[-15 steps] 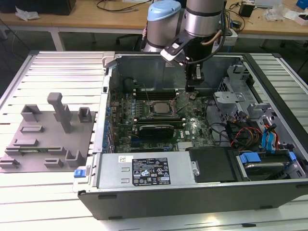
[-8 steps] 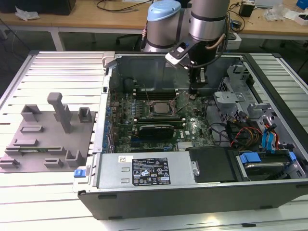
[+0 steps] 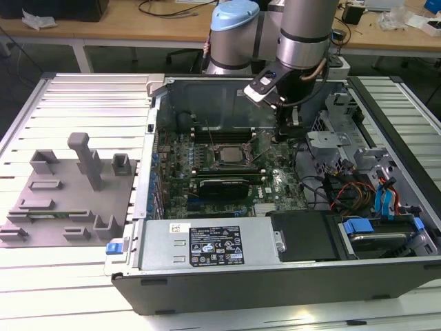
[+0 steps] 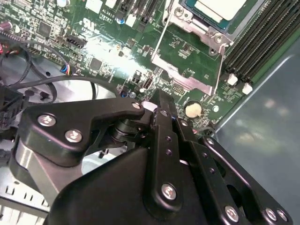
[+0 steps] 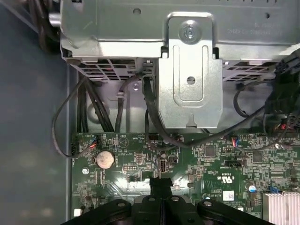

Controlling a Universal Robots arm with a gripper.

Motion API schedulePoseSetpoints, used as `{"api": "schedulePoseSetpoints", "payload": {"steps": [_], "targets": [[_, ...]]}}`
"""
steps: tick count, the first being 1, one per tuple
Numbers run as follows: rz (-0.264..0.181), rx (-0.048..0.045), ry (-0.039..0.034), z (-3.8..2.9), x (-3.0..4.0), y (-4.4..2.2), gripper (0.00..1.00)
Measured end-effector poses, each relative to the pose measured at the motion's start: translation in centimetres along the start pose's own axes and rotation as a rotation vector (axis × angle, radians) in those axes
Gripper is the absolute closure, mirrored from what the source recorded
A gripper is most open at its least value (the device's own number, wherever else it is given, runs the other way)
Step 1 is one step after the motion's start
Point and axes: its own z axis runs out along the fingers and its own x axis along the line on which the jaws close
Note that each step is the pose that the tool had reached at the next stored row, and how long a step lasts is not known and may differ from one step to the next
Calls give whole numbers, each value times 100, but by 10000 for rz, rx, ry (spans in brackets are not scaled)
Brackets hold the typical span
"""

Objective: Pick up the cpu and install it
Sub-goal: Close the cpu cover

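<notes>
A: Whereabouts of the cpu (image 4: pixel 220 8)?

B: Down in the socket (image 4: pixel 214 36) on the motherboard (image 3: pixel 275 186), silvery top up. Seen in the second wrist view with the hinged metal frame (image 4: pixel 185 77) swung open right beside it. Not in the grip of anything.

A: And the gripper (image 5: pixel 161 182)?

B: Hanging low inside the open computer case (image 3: pixel 207 283), over the board toward the exterior view's right of the socket, near it but apart. Black fingers pressed together, with nothing pinched between them, going by both wrist views.

A: Closest to what?

B: To the coin battery (image 5: pixel 104 159) and a small port (image 5: pixel 162 166) just ahead of the fingertips in the first wrist view. No contact to be made out.

A: Crowded in by what?

B: Plenty. Beyond the fingertips, a grey sheet-metal drive cage (image 5: pixel 190 79), with black cables (image 5: pixel 117 108) looping out from under it onto the board edge. Long dark memory slots (image 4: pixel 262 33) alongside the socket. Between gripper and cpu, just that open frame.

A: Farther out?

B: In the exterior view, a black expansion card (image 3: pixel 224 185) below the socket and a power supply (image 3: pixel 207 245) with a labelled top along the near wall. Blue drive brackets (image 3: pixel 358 226) and orange and red wires (image 3: pixel 344 193) at the exterior view's right. Off to the exterior view's left of the case, on the slatted table (image 3: pixel 76 89), a grey moulded fixture (image 3: pixel 65 200) with posts and slots.
</notes>
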Motion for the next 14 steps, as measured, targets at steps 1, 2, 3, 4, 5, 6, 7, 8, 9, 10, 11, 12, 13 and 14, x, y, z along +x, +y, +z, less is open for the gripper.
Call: {"api": "schedulePoseSetpoints", "payload": {"steps": [1,2,3,4,5,6,7,8,9,10,11,12,13,14], "targets": [[-1,10,-1,32,1,-1,89],[0,13,0,53,2,-2,89],[-1,16,-1,67,2,-3,89],[-1,16,-2,68,2,-3,89],[-2,17,-3,68,2,-3,89],[-2,16,2,71,7,-2,89],[-1,16,0,71,32,-3,89],[0,16,0,71,63,-3,89],[-1,16,0,71,65,-3,89],[-2,16,0,71,65,-3,89],[-1,16,-1,70,66,-3,89],[-1,28,2,72,67,-3,89],[-5,154,-1,73,67,-4,89],[-5,195,-1,73,67,-4,89]]}}
